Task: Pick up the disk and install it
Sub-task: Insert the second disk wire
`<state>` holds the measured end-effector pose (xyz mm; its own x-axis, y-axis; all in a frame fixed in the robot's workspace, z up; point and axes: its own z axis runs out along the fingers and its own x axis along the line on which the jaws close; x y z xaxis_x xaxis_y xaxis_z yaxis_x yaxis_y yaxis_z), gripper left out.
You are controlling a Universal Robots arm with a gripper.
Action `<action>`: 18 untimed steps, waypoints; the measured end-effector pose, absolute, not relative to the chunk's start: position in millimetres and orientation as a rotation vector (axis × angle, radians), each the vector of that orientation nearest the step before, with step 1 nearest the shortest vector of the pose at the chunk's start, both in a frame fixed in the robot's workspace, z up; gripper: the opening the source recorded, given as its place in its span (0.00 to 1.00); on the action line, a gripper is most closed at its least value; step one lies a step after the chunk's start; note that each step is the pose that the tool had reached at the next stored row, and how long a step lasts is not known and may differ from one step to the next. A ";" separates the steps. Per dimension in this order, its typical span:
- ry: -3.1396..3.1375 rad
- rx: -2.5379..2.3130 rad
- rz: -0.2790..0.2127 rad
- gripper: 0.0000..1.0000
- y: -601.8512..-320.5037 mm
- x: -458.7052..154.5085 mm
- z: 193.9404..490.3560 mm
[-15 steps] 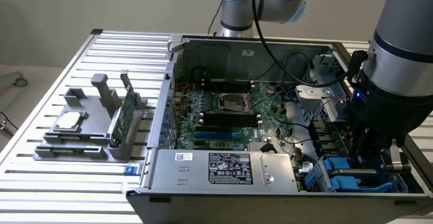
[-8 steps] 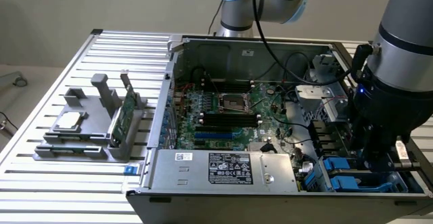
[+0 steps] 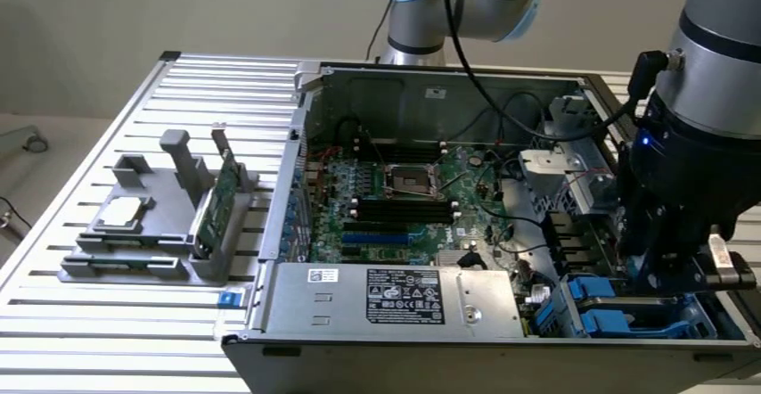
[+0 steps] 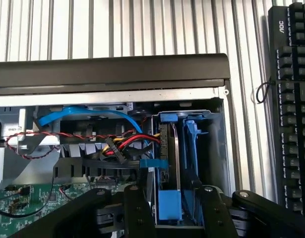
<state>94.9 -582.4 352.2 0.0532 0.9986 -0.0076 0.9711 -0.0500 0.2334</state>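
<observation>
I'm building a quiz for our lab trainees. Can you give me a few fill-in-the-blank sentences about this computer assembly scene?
1. The gripper is lowered into the open computer ____, at the drive bay.
2. The plastic rails framing the disk are ____ in colour.
3. Beside the case, on the slatted table, lies a black ____.
4. The green circuit card stands in a ____ holder.

Missing words: case; blue; keyboard; grey

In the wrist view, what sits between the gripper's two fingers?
The disk in its blue carrier, standing on edge in the drive bay of the computer case, lies between the gripper's fingers. Contact cannot be told.
</observation>
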 end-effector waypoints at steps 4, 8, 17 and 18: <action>2.035 2.144 0.232 0.34 -582.7 81.4 354.0; 2.035 2.145 0.232 0.22 -582.9 67.5 357.5; 2.035 2.145 0.233 0.11 -583.0 62.1 359.8; 2.035 2.145 0.234 0.11 -583.0 62.1 359.8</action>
<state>62.1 -583.0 359.8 0.0532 0.9986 -0.0067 0.9711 -0.0502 0.2333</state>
